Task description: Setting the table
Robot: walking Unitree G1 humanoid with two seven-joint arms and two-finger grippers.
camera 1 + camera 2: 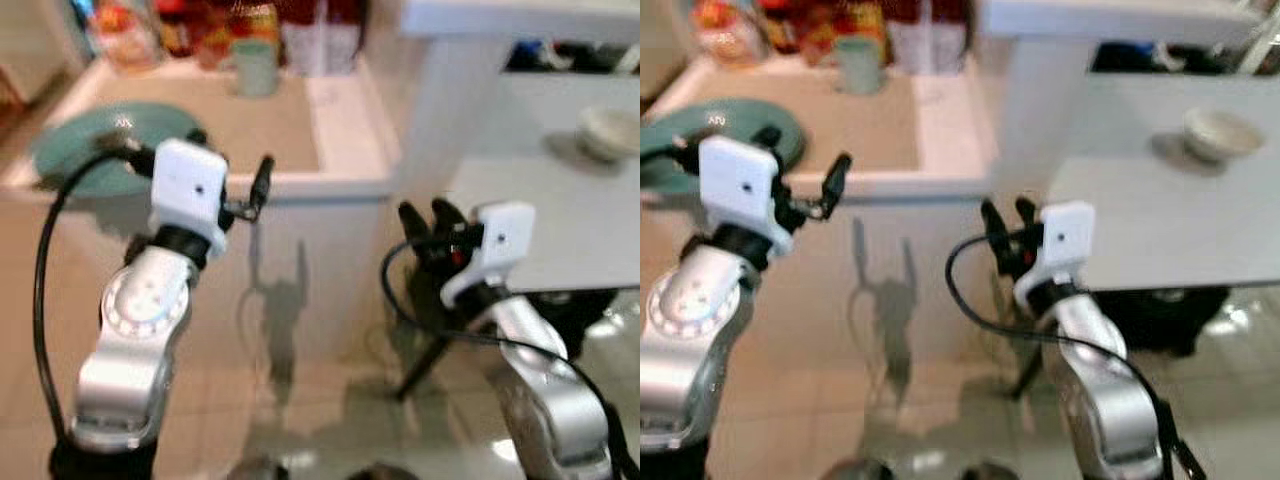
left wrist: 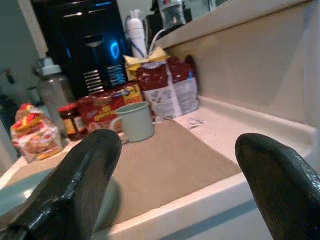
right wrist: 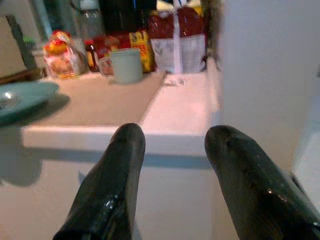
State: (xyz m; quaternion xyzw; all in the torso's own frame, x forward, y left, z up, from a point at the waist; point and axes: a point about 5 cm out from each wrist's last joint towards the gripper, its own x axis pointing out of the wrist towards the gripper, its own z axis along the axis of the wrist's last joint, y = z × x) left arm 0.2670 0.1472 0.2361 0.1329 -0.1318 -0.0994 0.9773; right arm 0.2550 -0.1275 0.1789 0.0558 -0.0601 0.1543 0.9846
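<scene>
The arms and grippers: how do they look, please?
Both arms are silver metal with rounded joints. Each wrist carries a white box with a small dark dot. The left gripper and right gripper each have two long glossy black fingers. A black cable loops beside each arm.

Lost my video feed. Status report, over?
Left gripper open at counter edge beside teal plate. Right gripper open, lower, empty. Mug farther back. Path unobstructed.

Blurred bowl (image 1: 1218,133); plate (image 1: 75,145) perhaps partly hidden.
</scene>
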